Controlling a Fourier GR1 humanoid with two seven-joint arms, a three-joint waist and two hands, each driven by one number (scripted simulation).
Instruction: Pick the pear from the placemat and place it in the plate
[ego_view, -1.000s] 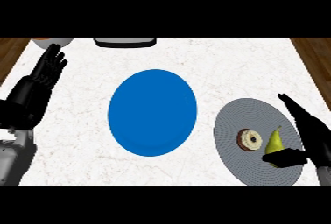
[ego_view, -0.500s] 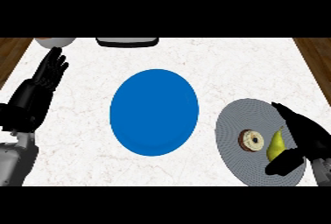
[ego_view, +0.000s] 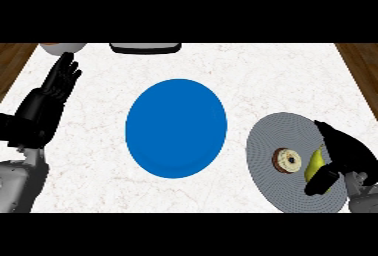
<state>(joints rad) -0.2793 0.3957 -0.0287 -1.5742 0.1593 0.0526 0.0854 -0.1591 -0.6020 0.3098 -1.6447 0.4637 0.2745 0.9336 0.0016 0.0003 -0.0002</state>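
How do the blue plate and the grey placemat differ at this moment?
The blue plate is plain blue and smooth; the grey placemat shows fine rings. The plate carries nothing, while the placemat holds the pear and a doughnut. The right hand reaches over the placemat; none is over the plate. Both are round and lie flat.

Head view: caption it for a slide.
Right hand curls round the pear on the grey placemat; blue plate waits.
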